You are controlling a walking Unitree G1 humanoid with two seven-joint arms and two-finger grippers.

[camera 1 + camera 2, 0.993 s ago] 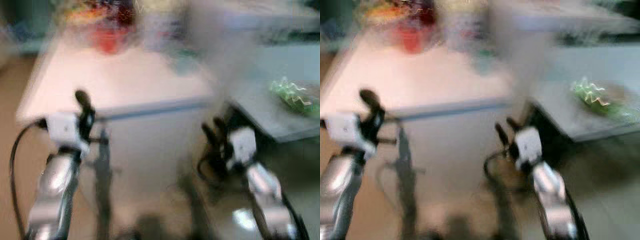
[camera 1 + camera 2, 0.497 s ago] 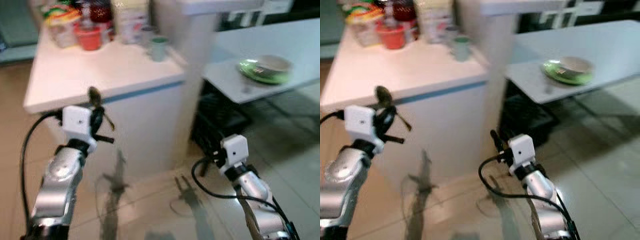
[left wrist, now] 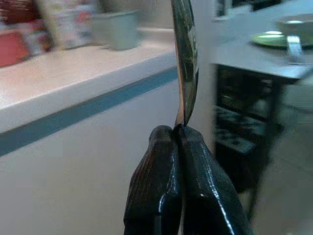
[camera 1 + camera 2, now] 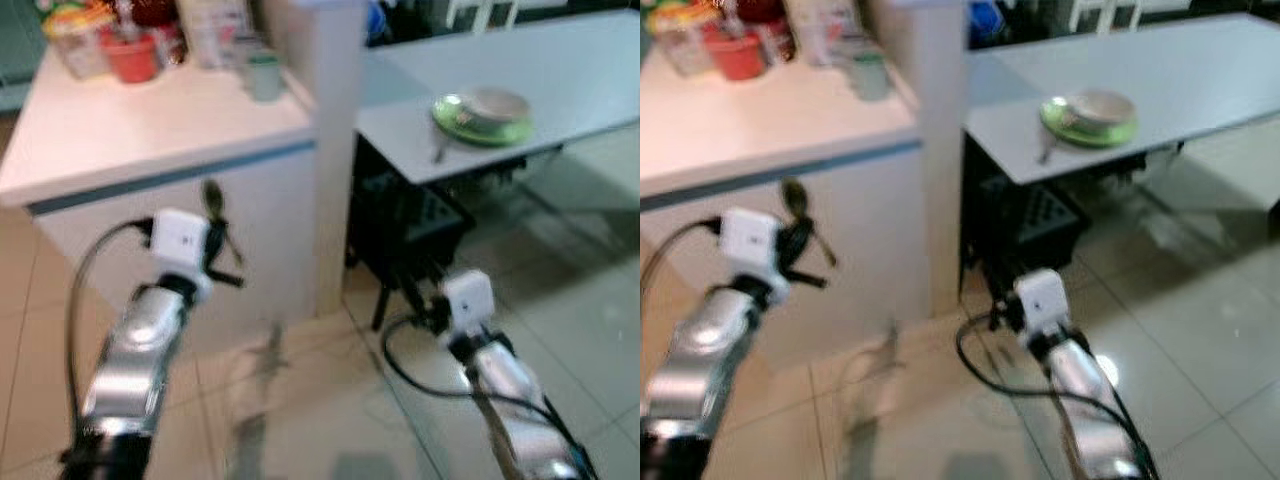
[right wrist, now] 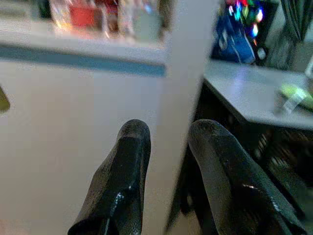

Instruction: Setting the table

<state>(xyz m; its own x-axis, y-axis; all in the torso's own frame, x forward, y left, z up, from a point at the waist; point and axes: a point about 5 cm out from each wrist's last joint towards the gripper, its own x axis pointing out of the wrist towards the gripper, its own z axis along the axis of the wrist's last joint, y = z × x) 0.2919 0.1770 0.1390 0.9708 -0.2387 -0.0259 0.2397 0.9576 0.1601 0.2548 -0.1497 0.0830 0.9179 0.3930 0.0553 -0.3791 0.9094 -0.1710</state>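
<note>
Progress: early-to-middle, judged | Done: green plate point(image 4: 480, 112) with bowl and one utensil on grey surface point(image 4: 560, 70) | Left: spoon point(image 3: 185, 58) undelivered, surface well apart | Left claw point(image 3: 177, 133) clamped on spoon, bowl upright, arm raised forward | Right claw point(image 5: 168, 147) narrowly parted, empty, arm low.

Two black fingers point(image 5: 132, 166) of the right gripper point(image 5: 168, 134) stand slightly apart — behind them a white counter point(image 5: 73, 98) with a blue stripe, and a grey table point(image 5: 254, 95) bearing a green plate point(image 5: 296, 93).
</note>
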